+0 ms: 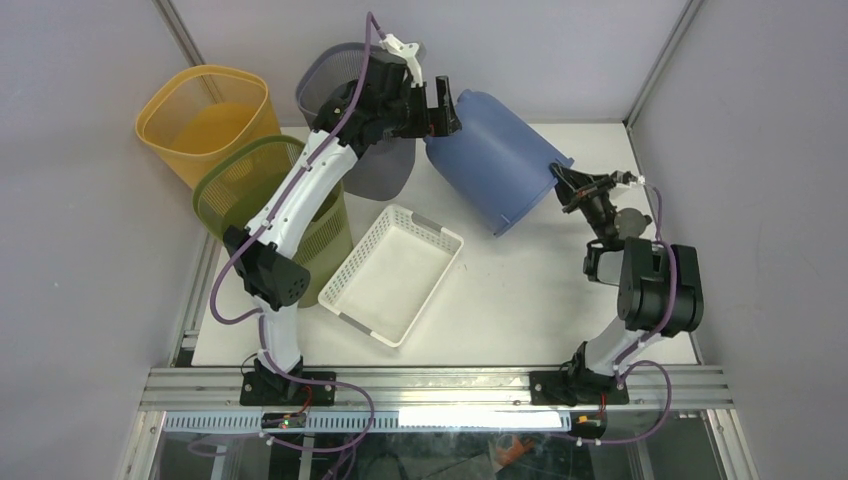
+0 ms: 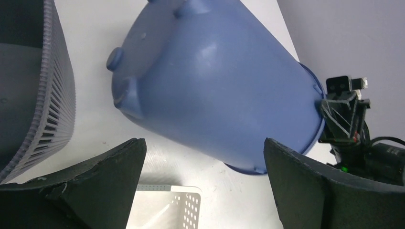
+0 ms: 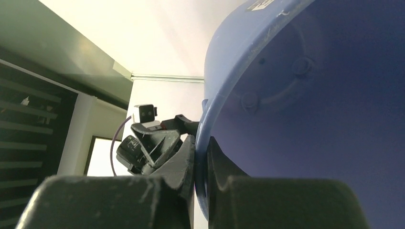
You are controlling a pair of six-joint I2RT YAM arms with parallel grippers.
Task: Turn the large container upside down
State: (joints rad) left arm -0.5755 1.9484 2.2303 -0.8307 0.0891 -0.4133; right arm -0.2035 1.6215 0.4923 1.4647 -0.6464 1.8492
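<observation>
The large blue container (image 1: 497, 165) lies tilted on its side at the back of the white table, its closed base toward the left arm and its open mouth toward the right arm. My right gripper (image 1: 563, 181) is shut on its rim; in the right wrist view the fingers (image 3: 184, 160) pinch the blue rim (image 3: 203, 124), with the dark inside to the right. My left gripper (image 1: 446, 107) is open and empty just beside the base. In the left wrist view the container (image 2: 215, 86) fills the space beyond the spread fingers (image 2: 119, 167), without touching them.
A white perforated basket (image 1: 395, 272) lies in the middle of the table. A grey mesh bin (image 1: 385, 168), a green bin (image 1: 250, 190) and a yellow bin (image 1: 205, 120) stand at the back left, under and beside the left arm. Enclosure walls close the back and sides.
</observation>
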